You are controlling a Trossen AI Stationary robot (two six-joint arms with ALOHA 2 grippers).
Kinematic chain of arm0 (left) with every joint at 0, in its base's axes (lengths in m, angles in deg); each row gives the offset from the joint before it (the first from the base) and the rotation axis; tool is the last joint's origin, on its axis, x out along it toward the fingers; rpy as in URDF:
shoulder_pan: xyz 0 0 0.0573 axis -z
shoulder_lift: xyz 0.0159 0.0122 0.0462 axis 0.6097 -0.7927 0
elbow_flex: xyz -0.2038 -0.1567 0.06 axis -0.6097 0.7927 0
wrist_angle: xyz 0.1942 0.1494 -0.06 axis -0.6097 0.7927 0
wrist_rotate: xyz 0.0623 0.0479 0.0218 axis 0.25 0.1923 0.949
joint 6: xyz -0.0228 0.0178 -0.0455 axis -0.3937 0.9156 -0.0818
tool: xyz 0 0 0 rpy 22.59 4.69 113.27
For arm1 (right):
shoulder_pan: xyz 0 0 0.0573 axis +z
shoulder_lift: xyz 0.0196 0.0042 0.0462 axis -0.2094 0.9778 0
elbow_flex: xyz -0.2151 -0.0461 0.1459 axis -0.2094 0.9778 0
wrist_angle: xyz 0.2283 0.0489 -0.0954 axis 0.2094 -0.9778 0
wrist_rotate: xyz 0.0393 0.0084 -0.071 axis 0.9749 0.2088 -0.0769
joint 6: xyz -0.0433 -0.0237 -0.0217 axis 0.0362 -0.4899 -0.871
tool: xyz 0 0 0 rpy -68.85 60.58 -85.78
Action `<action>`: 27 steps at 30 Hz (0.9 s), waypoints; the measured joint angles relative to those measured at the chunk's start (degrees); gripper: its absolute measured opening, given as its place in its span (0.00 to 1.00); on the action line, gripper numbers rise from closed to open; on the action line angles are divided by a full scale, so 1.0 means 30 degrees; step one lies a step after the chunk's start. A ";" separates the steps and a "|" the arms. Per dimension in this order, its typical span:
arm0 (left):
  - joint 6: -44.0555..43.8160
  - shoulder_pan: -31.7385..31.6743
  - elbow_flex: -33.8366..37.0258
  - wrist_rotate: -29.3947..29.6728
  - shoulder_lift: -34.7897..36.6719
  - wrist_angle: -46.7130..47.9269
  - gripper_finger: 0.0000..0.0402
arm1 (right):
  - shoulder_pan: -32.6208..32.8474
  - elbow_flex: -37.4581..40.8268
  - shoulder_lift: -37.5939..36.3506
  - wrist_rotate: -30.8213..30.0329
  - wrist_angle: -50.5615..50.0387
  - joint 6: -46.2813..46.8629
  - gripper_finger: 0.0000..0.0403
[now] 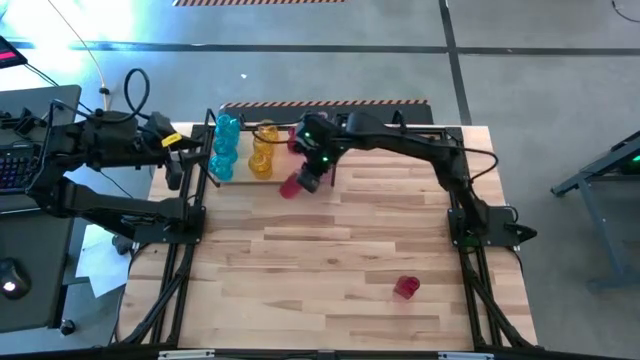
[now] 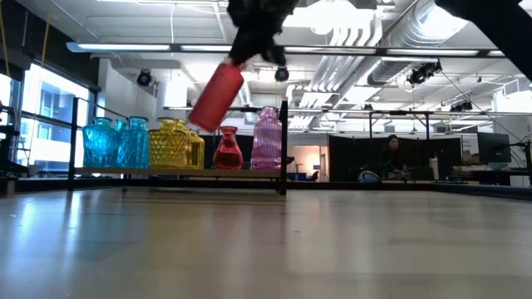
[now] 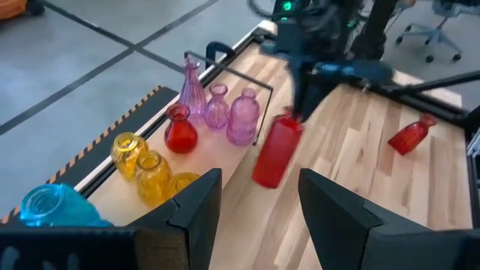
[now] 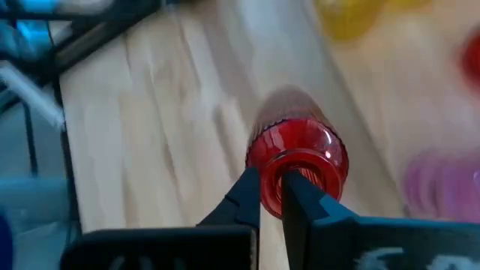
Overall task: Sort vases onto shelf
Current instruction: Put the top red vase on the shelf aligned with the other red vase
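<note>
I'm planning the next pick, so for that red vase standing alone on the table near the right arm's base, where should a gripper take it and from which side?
The red vase stands upright on the bare tabletop, apart from everything. Probably best to come straight down and close across its narrow neck, seen in the left wrist view. The right gripper already holds another red vase.

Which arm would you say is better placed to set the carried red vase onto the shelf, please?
Right. Its pincer grips the red vase by the rim, in the air beside the shelf. The left pincer is open, holding nothing.
</note>
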 joint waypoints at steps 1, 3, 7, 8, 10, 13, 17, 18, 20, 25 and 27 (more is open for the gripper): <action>0.0085 0.0000 0.0000 -0.0001 0.0007 0.0133 0.42 | -0.0211 0.0967 -0.0201 0.0114 0.1215 0.0085 0.01; 0.0234 0.0000 0.0000 -0.0001 0.0014 0.0301 0.42 | -0.0532 0.2035 -0.0227 0.0337 0.2525 0.0341 0.01; 0.0236 0.0002 0.0000 -0.0008 0.0014 0.0260 0.42 | -0.1040 0.2032 -0.0085 -0.0693 0.2354 -0.0445 0.01; 0.0150 0.0000 0.0000 -0.0012 0.0001 0.0260 0.42 | -0.1164 0.1986 -0.0036 -0.0872 0.2447 -0.0638 0.01; -0.0109 0.0007 -0.0002 -0.0047 -0.0172 0.0258 0.42 | -0.1397 0.1827 -0.0011 -0.0987 0.2536 -0.0966 0.01; -0.0166 0.0000 0.0115 -0.0668 -0.0632 0.0157 0.42 | -0.1724 0.1379 -0.0023 -0.0992 0.2814 -0.1331 0.01; 0.0448 0.0000 0.1259 -0.0960 -0.1464 -0.0942 0.42 | -0.1941 0.1205 -0.0045 -0.0939 0.2906 -0.1921 0.01; 0.0738 0.0000 0.1630 -0.0952 -0.1724 -0.1604 0.42 | -0.2003 0.1205 -0.0045 -0.0850 0.2867 -0.1973 0.01; 0.1301 0.0000 0.2485 -0.0955 -0.2348 -0.3067 0.42 | -0.2111 0.1205 -0.0045 -0.0593 0.2555 -0.2229 0.01; 0.3210 -0.0071 0.4221 -0.0955 -0.4451 -0.5903 0.42 | -0.2252 0.1205 -0.0045 -0.0294 0.2108 -0.2854 0.01; 0.3771 -0.0253 0.4629 -0.0944 -0.5492 -0.6347 0.42 | -0.2346 0.1205 -0.0045 -0.0225 0.1973 -0.3076 0.01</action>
